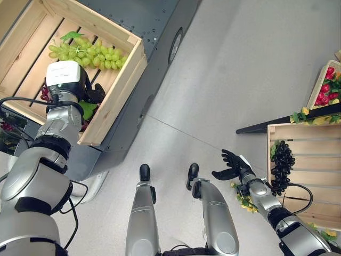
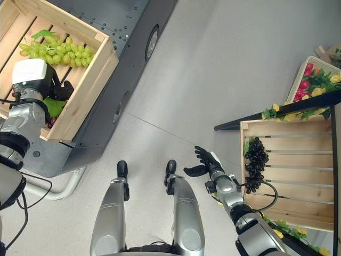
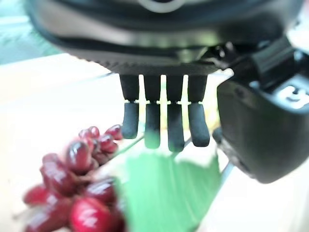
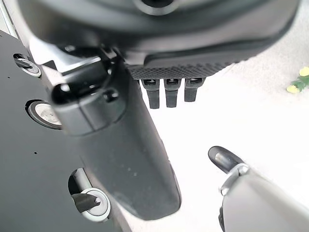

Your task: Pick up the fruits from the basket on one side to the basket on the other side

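Right robot hand [image 1: 233, 166]: empty, fingers spread wide, hovering over the floor just beside the right crate [image 1: 306, 176]. You can treat it as free for a handover.
Right crate: already holds a black grape bunch [image 1: 281, 166], so judge it the receiving side.
Left robot hand [image 1: 94, 94]: lowered inside the left crate [image 1: 114, 101], fingers closed and holding nothing, poised over the fruit for a grasp.
Red grape bunch [image 3: 77, 191]: lies with a green leaf [image 3: 166, 191] directly past the left fingertips [image 3: 129, 126]; likely your next pick.
Green grape bunch [image 1: 88, 53]: rests farther back in the left crate.
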You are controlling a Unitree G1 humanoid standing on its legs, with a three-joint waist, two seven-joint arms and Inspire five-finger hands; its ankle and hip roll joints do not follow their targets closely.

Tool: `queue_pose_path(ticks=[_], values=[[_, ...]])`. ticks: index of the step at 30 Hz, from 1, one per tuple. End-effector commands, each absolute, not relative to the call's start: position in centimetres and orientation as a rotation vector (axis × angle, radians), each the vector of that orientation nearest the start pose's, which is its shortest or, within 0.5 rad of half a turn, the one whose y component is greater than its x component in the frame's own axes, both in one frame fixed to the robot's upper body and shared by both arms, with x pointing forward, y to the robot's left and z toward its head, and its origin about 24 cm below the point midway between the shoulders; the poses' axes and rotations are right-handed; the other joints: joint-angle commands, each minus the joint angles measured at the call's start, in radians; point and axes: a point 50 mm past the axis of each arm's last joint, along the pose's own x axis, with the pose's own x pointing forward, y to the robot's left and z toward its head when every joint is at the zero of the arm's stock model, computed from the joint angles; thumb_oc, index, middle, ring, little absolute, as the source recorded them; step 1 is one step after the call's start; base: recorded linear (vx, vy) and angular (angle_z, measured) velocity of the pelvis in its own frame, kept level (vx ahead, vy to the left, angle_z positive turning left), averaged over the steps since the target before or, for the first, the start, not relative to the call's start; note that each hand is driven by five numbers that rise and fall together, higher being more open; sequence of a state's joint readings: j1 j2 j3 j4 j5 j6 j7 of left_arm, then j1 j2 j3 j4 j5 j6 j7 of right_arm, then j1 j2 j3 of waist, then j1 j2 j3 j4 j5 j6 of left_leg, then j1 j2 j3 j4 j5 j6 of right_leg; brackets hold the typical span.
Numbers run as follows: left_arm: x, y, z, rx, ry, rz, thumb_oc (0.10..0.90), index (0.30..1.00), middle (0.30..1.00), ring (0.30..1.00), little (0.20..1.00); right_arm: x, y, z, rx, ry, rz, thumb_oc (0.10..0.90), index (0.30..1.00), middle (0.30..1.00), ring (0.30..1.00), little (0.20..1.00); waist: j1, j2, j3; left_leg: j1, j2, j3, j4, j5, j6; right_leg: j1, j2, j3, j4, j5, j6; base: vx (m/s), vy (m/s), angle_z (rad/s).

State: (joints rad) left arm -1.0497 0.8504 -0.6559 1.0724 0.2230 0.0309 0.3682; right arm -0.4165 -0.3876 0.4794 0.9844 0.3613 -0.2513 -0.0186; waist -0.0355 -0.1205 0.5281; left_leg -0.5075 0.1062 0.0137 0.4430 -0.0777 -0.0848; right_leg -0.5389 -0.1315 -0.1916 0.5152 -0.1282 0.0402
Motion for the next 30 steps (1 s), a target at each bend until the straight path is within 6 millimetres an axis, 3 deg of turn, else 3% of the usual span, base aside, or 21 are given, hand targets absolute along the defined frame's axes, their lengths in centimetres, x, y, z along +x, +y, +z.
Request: queue_pose_path(ticks=[1, 18, 19, 23, 24, 25, 26, 27, 30], values=[[36.6, 33.0, 25.8, 1.113, -0.303, 0.726, 0.4, 0.3, 0.3, 0.3, 0.3, 28.2, -22.2, -3.2, -0.271, 0.303, 0.048, 0.8, 0.9, 0.9, 0.9, 0.9, 0.015, 0.036, -0.008, 0.077, -0.058, 0.092, -0.034, -0.001, 0.073, 0.101, 0.01, 0.022, -0.095, 0.069, 0.038, 0.02, -0.037, 0.0], [36.3, 30.0, 26.1, 0.855, -0.545, 0.725, 0.4, 0.3, 0.3, 0.3, 0.3, 26.6, -21.7, -4.7, -0.259, 0.347, 0.059, 0.8, 0.9, 0.9, 0.9, 0.9, 0.022, 0.056, -0.047, 0.191, -0.074, 0.093, -0.11, 0.007, 0.075, 0.199, -0.006, 0.01, -0.152, 0.075, 0.041, 0.02, -0.009, 0.01], [36.3, 29.9, 26.0, 0.875, -0.547, 0.721, 0.4, 0.3, 0.3, 0.3, 0.3, 26.6, -21.7, -4.8, -0.259, 0.348, 0.06, 0.8, 0.9, 0.9, 0.9, 0.9, 0.022, 0.057, -0.044, 0.197, -0.075, 0.093, -0.107, 0.001, 0.075, 0.203, -0.007, 0.01, -0.148, 0.07, 0.042, 0.0, 0.0, 0.0], [37.1, 29.8, 24.7, 1.238, -0.391, 0.625, 0.4, 0.3, 0.3, 0.3, 0.3, 26.8, -22.0, -4.4, -0.269, 0.346, 0.061, 0.8, 0.9, 0.9, 0.9, 0.9, 0.018, 0.07, -0.05, 0.205, -0.08, 0.093, -0.124, 0.014, 0.074, 0.214, -0.011, 0.007, -0.166, 0.077, 0.041, 0.01, 0.028, 0.01], [37.3, 30.1, 24.5, 1.359, -0.346, 0.606, 0.562, 0.542, 0.542, 0.542, 0.542, 27.0, -22.2, -4.3, -0.273, 0.347, 0.059, 0.8, 0.9, 0.9, 0.9, 0.9, 0.017, 0.073, -0.048, 0.209, -0.08, 0.095, -0.123, 0.011, 0.073, 0.218, -0.012, 0.006, -0.164, 0.073, 0.041, 0.01, 0.034, 0.02], [37.3, 30.2, 24.5, 1.402, -0.324, 0.593, 0.632, 0.648, 0.648, 0.648, 0.648, 27.0, -22.3, -4.3, -0.276, 0.347, 0.058, 0.8, 0.9, 0.9, 0.9, 0.9, 0.016, 0.074, -0.047, 0.209, -0.079, 0.096, -0.123, 0.011, 0.072, 0.218, -0.012, 0.006, -0.164, 0.073, 0.041, 0.0, 0.0, 0.0], [37.4, 30.4, 24.4, 1.437, -0.294, 0.581, 0.632, 0.648, 0.648, 0.648, 0.648, 27.1, -22.4, -4.2, -0.278, 0.347, 0.057, 0.8, 0.9, 0.9, 0.9, 0.9, 0.014, 0.076, -0.049, 0.206, -0.08, 0.097, -0.127, 0.016, 0.072, 0.217, -0.011, 0.005, -0.169, 0.078, 0.04, 0.0, 0.059, -0.01], [37.5, 31.0, 23.8, 1.479, -0.178, 0.543, 0.8, 0.9, 0.9, 0.9, 0.9, 27.2, -22.8, -4.0, -0.293, 0.349, 0.054, 0.8, 0.9, 0.9, 0.9, 0.9, 0.009, 0.082, -0.045, 0.205, -0.081, 0.099, -0.13, 0.021, 0.072, 0.216, -0.012, 0.005, -0.174, 0.082, 0.04, 0.0, 0.075, -0.01], [37.5, 31.7, 23.1, 1.549, -0.089, 0.52, 0.8, 0.9, 0.9, 0.9, 0.9, 27.3, -23.3, -3.9, -0.317, 0.357, 0.049, 0.8, 0.9, 0.9, 0.9, 0.9, 0.003, 0.09, -0.035, 0.202, -0.083, 0.1, -0.127, 0.024, 0.073, 0.216, -0.013, 0.006, -0.175, 0.084, 0.039, 0.01, 0.068, -0.02]])
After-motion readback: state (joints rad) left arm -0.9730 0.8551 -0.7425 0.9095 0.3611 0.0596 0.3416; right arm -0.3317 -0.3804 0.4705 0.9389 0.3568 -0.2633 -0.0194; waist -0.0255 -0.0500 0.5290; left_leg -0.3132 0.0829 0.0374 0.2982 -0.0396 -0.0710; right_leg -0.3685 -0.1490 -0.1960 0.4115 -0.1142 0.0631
